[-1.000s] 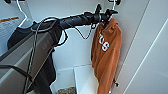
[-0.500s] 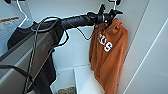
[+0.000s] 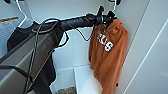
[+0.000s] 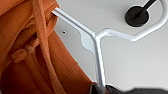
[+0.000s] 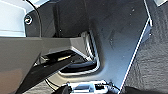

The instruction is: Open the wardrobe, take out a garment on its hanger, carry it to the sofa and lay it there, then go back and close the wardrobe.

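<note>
My left gripper is up at 1 o'clock in the head view, at the end of the black arm reaching in from 9 o'clock. It's right at the neck of the hanger; in the left wrist view the white stem runs straight down into the dark gripper parts at 6 o'clock, so it looks clamped on the hanger stem, though the fingers themselves are hard to make out. Hook of the hanger curves off toward a black round fitting on the white surface behind it.

The garment hangs from that hanger just below the gripper, burnt orange, white letters on the chest, draped down to about 5 o'clock in the head view. Its drawstring and collar folds are close up in the left wrist view, at 9 o'clock.

All of this is inside the wardrobe, white back wall and a white door panel at 3 o'clock. A dark shirt on its own white hanger sits at 10 o'clock, well apart from the orange one, partly behind my arm.

Right gripper: it's open; the right wrist view gives grey robot body and dark floor.
</note>
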Controlling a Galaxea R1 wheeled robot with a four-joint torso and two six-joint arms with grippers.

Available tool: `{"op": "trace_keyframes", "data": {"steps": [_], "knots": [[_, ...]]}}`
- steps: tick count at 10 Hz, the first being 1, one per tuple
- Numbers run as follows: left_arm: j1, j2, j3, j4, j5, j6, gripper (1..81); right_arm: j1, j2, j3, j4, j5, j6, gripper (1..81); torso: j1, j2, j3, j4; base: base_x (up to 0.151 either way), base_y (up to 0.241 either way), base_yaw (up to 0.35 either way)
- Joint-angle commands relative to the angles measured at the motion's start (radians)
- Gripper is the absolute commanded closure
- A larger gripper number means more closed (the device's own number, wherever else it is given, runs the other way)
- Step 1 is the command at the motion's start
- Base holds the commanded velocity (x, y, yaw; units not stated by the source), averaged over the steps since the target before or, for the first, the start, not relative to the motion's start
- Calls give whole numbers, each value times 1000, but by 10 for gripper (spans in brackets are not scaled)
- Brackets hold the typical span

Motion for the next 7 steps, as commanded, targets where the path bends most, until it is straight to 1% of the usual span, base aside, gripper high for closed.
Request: {"op": "trace_keyframes", "data": {"steps": [1,5,7], "knots": [[-219,29,-8,4,17,23,811,25,10,4,-5,-56,-2,10,0,0,0,0,0,0,0],[-284,-12,-19,4,16,23,811,25,8,4,-7,-56,-2,10,0,0,0,0,0,0,0],[-288,-37,-19,5,17,25,811,26,8,4,-7,-56,-2,10,0,0,-1,0,0,0,0]]}}
